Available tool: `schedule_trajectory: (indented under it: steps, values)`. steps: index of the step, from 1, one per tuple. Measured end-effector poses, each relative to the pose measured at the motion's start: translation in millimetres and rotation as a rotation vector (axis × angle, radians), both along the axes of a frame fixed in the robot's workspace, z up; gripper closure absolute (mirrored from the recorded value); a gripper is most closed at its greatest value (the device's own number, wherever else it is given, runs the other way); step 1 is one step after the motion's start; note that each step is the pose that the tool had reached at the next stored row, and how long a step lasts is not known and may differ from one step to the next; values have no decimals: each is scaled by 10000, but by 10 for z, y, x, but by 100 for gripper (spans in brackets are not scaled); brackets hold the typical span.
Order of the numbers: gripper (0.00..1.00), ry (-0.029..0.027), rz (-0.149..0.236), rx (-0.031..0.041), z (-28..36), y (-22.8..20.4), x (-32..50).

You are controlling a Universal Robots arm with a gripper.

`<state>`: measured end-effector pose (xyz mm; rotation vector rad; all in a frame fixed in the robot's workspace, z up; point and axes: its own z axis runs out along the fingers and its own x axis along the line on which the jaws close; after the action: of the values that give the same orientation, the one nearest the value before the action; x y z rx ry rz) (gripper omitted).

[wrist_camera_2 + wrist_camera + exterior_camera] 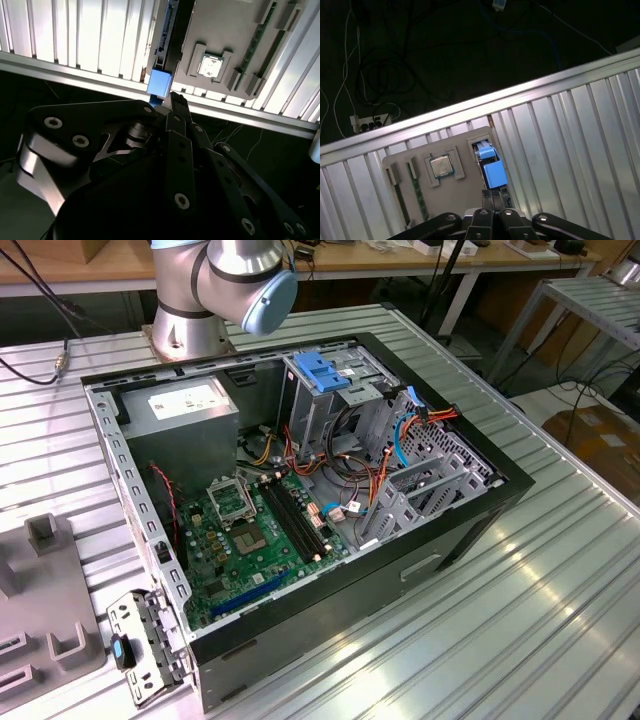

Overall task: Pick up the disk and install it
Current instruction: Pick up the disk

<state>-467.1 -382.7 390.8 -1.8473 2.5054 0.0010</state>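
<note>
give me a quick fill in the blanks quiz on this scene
The disk has a ___ end tab close to the gripper.
It stands in a slot of the ___ plate, beside a square chip.
The open computer case holds a ___ motherboard.
Missing words: blue; grey; green.

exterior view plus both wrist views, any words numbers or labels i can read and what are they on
No text can be quoted.
white label on the power supply: print too small to read.
motherboard: markings too small to read.
disk, blue end tab: no print seen.
</note>
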Motion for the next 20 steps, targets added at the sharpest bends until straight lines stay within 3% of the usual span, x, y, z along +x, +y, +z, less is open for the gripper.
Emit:
schedule_trajectory:
  steps: [16,20]
  values:
    - [89,0,1119,0,0,0,0]
    - [89,0,1203,0,0,-1,0]
